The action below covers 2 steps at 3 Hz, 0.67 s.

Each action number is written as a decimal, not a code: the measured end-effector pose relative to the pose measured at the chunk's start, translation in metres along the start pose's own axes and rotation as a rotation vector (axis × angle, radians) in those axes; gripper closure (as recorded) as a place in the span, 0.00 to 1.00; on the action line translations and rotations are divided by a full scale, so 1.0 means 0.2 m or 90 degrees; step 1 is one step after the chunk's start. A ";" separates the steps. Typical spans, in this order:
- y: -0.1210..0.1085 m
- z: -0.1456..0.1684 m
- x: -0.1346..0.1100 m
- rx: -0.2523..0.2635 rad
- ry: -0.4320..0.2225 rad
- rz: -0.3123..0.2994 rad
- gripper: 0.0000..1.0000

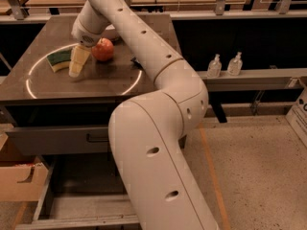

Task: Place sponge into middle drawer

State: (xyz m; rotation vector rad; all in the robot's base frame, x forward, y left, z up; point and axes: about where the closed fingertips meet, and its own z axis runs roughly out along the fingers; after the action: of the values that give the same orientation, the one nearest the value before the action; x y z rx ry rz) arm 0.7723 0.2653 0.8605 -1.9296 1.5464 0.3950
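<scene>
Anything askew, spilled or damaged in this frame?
Nothing stands out. The sponge lies flat on the tabletop near the apple, the gripper hangs between them, and the middle drawer is open below.

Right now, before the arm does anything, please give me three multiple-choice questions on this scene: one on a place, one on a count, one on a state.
1. Where does the sponge lie?
A. On the floor
B. On the countertop, left of the apple
C. In a cardboard box
2. How many clear bottles stand on the ledge at the right?
A. Two
B. One
C. Four
3. How is the middle drawer?
A. Shut
B. Taken out
C. Pulled open
Answers: 1 B, the end effector hangs beside it over the countertop; 2 A, they stand side by side; 3 C, its grey floor shows, without the sponge.
</scene>
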 end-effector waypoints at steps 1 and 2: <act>0.03 0.08 -0.03 -0.031 -0.017 0.007 0.08; 0.05 0.12 -0.04 -0.053 -0.031 0.012 0.24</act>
State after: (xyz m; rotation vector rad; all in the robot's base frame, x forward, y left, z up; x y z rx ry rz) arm 0.7638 0.2860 0.8435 -1.9552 1.5398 0.5176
